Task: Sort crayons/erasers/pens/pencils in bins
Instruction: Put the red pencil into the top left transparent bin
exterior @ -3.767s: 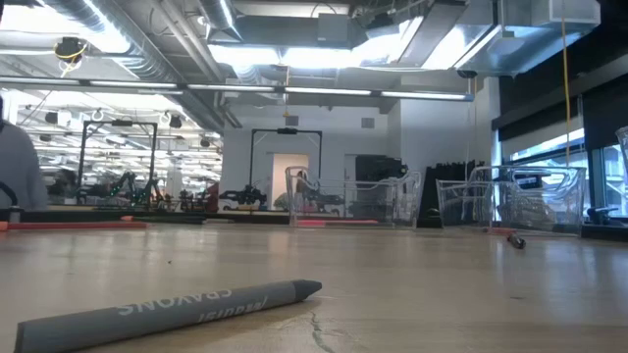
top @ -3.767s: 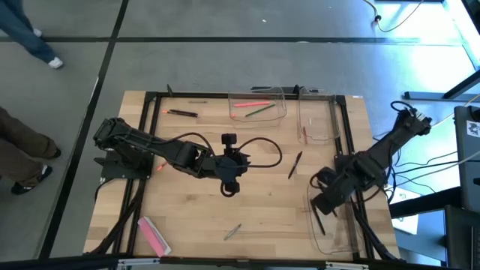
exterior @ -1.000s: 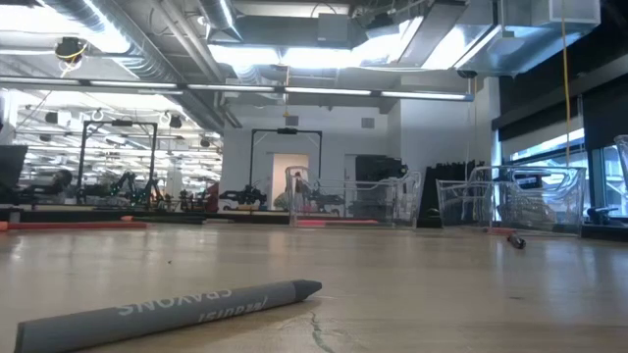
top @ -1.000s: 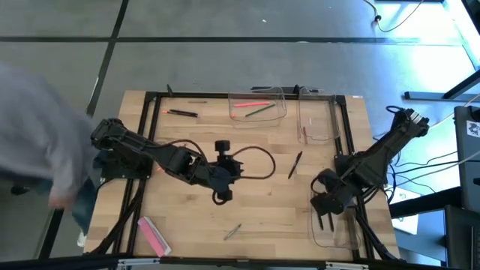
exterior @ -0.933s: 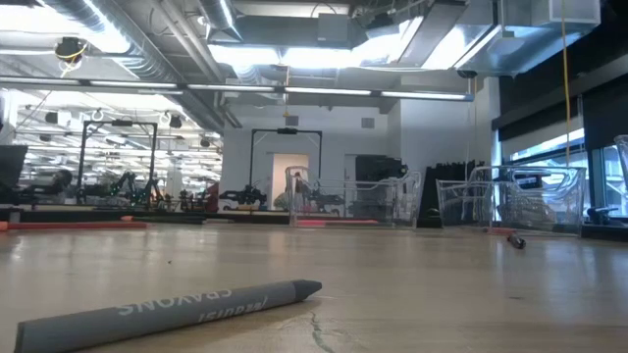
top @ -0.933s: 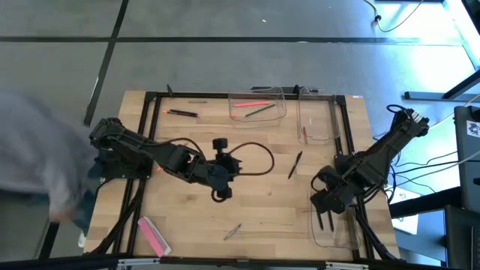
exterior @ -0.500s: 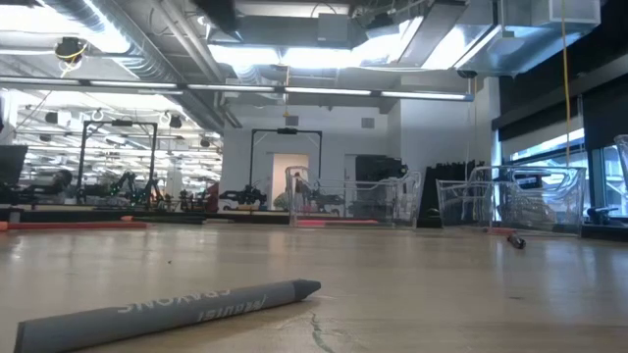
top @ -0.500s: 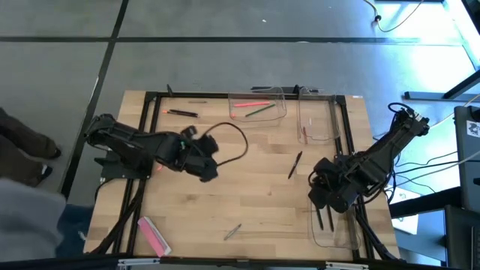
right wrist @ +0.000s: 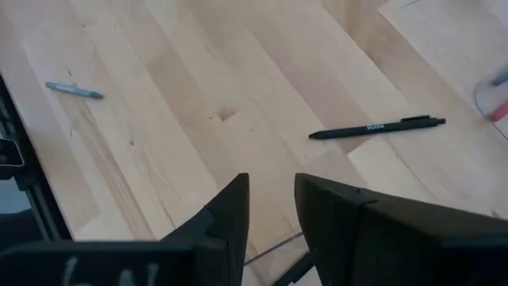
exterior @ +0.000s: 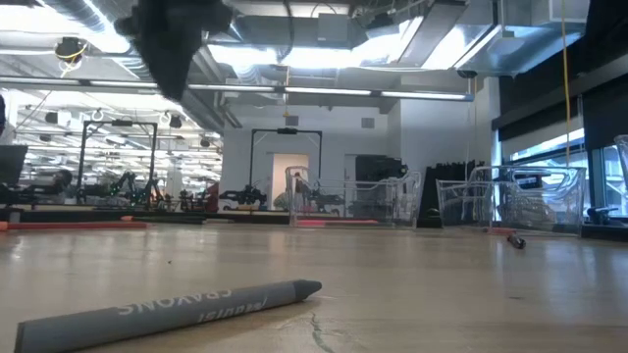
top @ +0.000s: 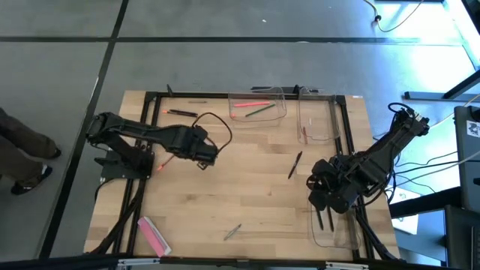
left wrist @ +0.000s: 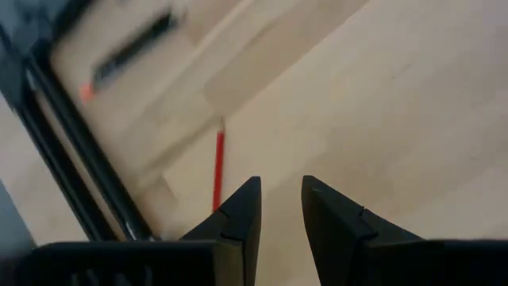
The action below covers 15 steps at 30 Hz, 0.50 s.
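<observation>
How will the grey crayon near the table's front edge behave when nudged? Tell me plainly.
The grey paper-wrapped crayon looks round and lies flat, so it would probably roll sideways. It seems thin and light, likely skidding on the smooth wooden table. Its wax tip may chip.

Dark blurred arm (exterior: pixel 172 39) at the low view's upper edge, cut off, gripper visible there, grey crayon (exterior: pixel 167 314) cut at the left border, blurred black pen (left wrist: pixel 131 49) in left wrist view, person's leg (top: pixel 22 139) cut by the high view's edge, bins (exterior: pixel 510 201) small and far.
</observation>
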### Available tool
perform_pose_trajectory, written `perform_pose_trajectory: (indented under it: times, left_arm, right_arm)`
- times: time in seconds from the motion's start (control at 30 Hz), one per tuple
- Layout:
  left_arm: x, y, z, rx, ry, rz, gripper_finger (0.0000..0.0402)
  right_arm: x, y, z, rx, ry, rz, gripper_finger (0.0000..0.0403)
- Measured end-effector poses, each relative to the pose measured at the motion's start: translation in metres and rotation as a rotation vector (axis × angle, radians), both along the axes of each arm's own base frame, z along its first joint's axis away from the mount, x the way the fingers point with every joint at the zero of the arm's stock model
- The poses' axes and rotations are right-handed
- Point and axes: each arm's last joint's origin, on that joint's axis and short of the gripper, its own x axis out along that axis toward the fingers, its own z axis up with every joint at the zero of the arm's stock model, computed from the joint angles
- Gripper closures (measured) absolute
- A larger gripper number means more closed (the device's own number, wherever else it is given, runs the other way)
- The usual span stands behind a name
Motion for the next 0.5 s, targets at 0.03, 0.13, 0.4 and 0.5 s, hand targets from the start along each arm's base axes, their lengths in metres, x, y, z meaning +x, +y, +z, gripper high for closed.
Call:
perform_pose_trajectory:
  times: [0.03, 0.13, 0.4, 0.5]
  left_arm:
    - [-0.001, 0.006, -0.004, -0.03, 0.017, 0.038, 0.0316]
    - [-0.006, 0.023, -0.019, -0.1, 0.085, 0.103, 0.0316]
    - [-0.011, 0.055, -0.058, -0.196, 0.117, 0.158, 0.0316]
    - [-0.016, 0.066, -0.07, -0.201, 0.13, 0.194, 0.0316]
  right_arm:
    - [0.0, 0.0, 0.0, -0.001, 0.0, 0.001, 0.0297]
    - [0.0, 0.0, 0.0, -0.014, 0.003, 0.026, 0.0297]
    - [0.001, 0.001, 0.001, -0.012, -0.007, 0.042, 0.0297]
    - [0.001, 0.001, 0.001, -0.012, -0.007, 0.042, 0.0297]
